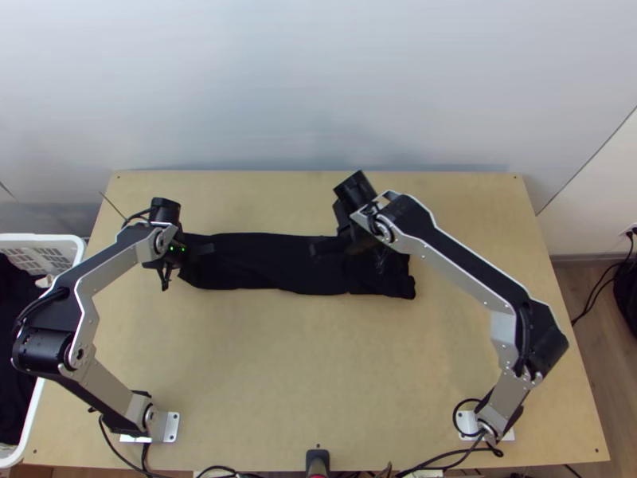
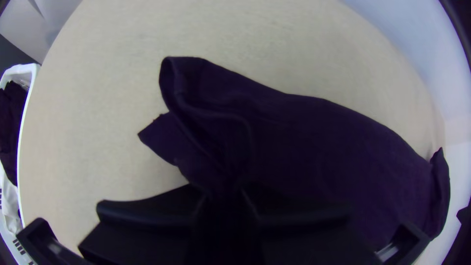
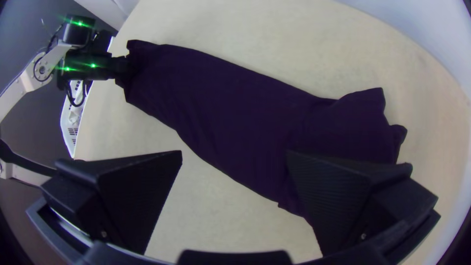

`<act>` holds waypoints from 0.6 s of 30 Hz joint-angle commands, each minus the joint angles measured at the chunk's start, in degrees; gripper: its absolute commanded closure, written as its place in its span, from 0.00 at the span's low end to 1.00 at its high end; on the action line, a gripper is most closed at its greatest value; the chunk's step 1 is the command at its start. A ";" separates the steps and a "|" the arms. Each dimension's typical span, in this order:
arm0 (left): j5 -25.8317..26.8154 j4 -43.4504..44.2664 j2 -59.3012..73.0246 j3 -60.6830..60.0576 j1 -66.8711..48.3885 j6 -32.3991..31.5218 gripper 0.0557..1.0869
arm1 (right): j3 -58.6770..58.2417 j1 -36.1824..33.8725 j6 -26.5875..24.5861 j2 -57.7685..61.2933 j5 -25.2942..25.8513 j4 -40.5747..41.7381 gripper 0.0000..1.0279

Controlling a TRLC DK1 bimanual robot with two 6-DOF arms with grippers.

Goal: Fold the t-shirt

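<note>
One dark object (image 1: 317, 462) at the table's (image 1: 279, 374) near edge is cut off by the top view's bottom border. To the left, a white basket (image 1: 48, 237) holding dark cloth (image 1: 16, 334) is also only partly in frame. Farther up the table lies the dark t-shirt (image 1: 263, 263), folded into a long, narrow strip running crosswise, fairly smooth along its middle and rumpled at its right end. Its layers merge, so the number of folds is hard to tell. The left gripper (image 1: 209, 248) is clenched on the strip's left end, its fingers hiding the pinched cloth; a raised fold and a small corner stick out beside them. Over the right part, the right gripper (image 1: 350, 248) has its fingers spread wide, masking some fabric. Beyond the table stands a pale wall (image 1: 318, 80).
</note>
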 commanded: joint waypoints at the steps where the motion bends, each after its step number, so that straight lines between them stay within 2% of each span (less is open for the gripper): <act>1: -0.02 1.19 -5.81 -0.44 -1.96 -0.45 0.96 | 1.30 1.73 1.02 4.00 -1.09 0.38 0.04; 13: 1.65 -3.82 -12.66 9.22 -2.05 -2.30 0.96 | 8.77 2.78 2.08 16.66 -2.59 0.82 0.04; 18: 6.84 -8.83 -12.14 14.23 -2.14 -4.67 0.96 | 9.12 3.22 2.08 19.73 -3.11 0.73 0.04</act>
